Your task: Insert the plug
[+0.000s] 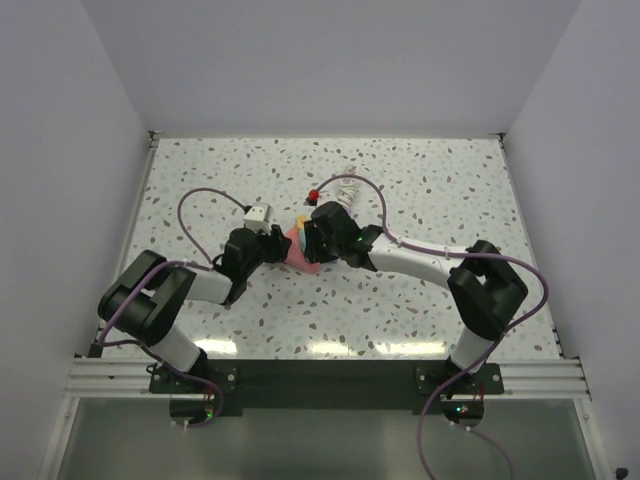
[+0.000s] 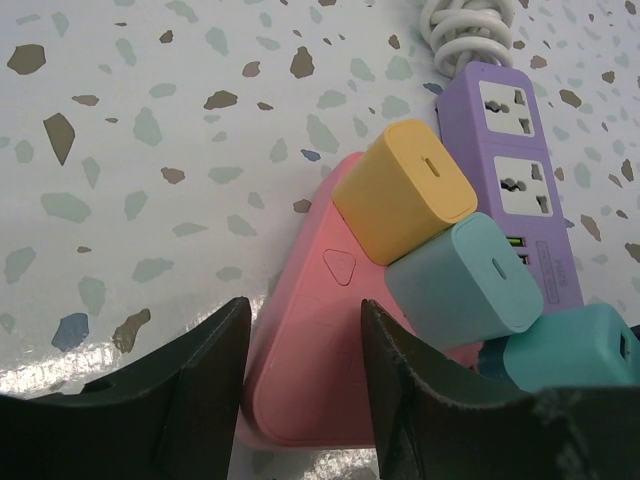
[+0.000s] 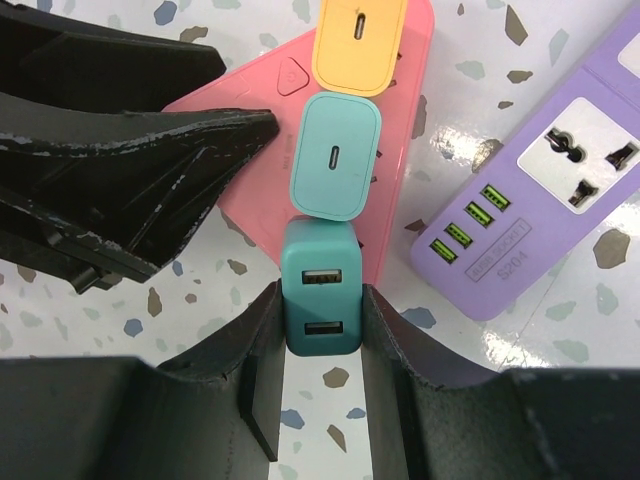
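Clenched by the right gripper (image 3: pixel 318 320), the plug (image 3: pixel 320 285) is best pressed squarely into the strip (image 3: pixel 410 120); the left gripper (image 2: pixel 303 325) is not clamped yet.

Counter (image 1: pixel 450 190): white terrazzo pattern with grey, brown and bluish flecks, glossy finish. Plain pale enclosure on three sides: left wall (image 1: pixel 60 150), far wall (image 1: pixel 330 60), right wall (image 1: pixel 590 150). Bright glare patches along the counter's near edge. Aluminium rail (image 1: pixel 330 378) runs across the near side.
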Action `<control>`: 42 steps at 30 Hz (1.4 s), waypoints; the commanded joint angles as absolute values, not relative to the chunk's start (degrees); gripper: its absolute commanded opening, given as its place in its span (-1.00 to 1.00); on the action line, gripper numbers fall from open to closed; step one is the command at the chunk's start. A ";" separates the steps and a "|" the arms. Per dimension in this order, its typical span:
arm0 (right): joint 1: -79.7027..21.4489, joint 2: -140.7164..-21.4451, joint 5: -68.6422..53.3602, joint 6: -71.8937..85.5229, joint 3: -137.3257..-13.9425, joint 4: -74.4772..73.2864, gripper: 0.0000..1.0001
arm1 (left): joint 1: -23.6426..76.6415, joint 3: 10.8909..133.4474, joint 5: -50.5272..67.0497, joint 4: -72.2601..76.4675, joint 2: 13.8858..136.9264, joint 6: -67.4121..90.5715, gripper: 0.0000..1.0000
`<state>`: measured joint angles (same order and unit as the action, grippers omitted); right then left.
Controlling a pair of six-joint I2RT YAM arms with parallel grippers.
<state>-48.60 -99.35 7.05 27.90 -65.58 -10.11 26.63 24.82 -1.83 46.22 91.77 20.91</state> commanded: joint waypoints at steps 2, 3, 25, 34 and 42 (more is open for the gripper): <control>-48.60 -97.91 10.99 28.92 -64.69 -11.95 -1.00 | 26.45 22.76 1.23 46.76 91.32 22.50 0.03; -48.60 -98.00 11.07 29.00 -64.60 -12.13 -1.00 | 26.46 22.76 1.40 46.93 91.32 22.67 0.02; -48.69 -101.16 10.99 28.21 -64.69 -12.13 -1.00 | 26.54 22.41 2.90 48.25 91.58 21.36 -0.03; -48.69 -104.85 10.46 27.69 -65.21 -11.78 -1.00 | 26.63 22.68 3.43 48.69 92.11 20.92 -0.05; -48.60 -106.35 10.81 27.86 -63.90 -11.78 -1.00 | 26.63 22.76 3.51 48.69 92.11 20.65 -0.06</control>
<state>-48.69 -102.39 9.56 28.29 -66.08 -8.56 26.20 23.51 0.84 48.36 91.70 21.45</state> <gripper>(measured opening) 0.342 0.478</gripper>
